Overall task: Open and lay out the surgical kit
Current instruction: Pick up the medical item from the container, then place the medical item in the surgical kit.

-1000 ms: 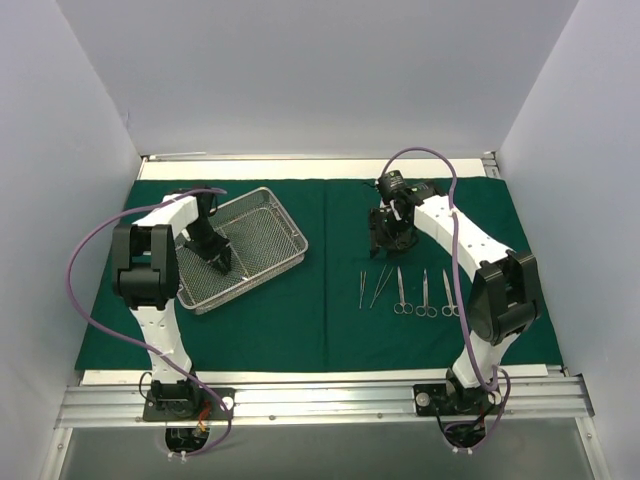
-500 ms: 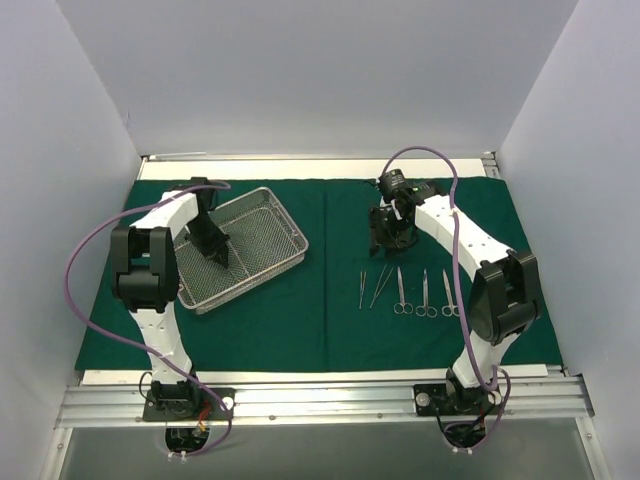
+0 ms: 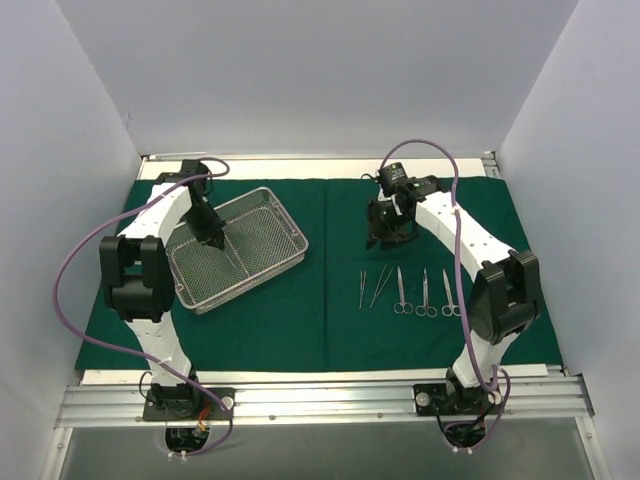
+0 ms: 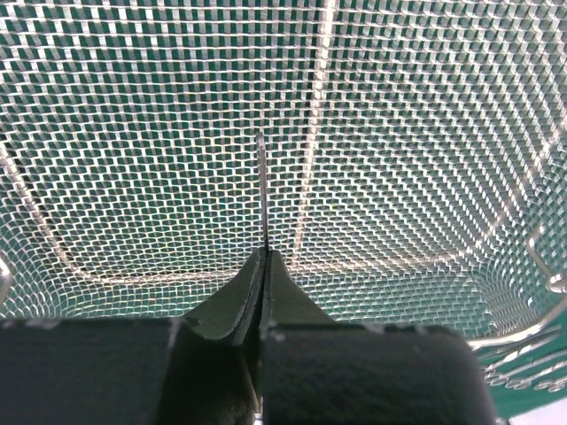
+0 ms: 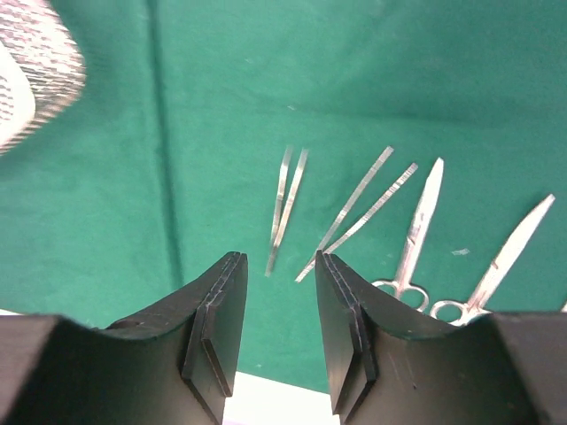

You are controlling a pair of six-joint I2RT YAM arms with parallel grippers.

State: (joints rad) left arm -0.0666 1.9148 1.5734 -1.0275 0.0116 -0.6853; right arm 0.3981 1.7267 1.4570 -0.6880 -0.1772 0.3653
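The dark green cloth (image 3: 300,330) lies spread flat on the table. The silver wire-mesh tray (image 3: 297,237) sits on its left half. My left gripper (image 3: 212,240) hangs over the tray's far part, shut on a slim steel instrument (image 4: 262,186) that sticks out past the fingertips above the mesh (image 4: 425,133). My right gripper (image 3: 385,240) is open and empty, above the cloth just beyond a row of laid-out tools. The row holds tweezers (image 3: 362,288), slim forceps (image 3: 381,285) and scissors (image 3: 401,292). The right wrist view shows the tweezers (image 5: 285,208), forceps (image 5: 359,212) and scissors (image 5: 416,235).
Two more scissors (image 3: 425,293) (image 3: 449,293) lie at the right end of the row. White walls close in the left, right and back. A metal rail (image 3: 320,400) runs along the near edge by the arm bases. The tray's corner shows in the right wrist view (image 5: 35,62).
My left gripper has moved toward the far left over the tray, still shut on the slim instrument. My right gripper has shifted slightly farther back.
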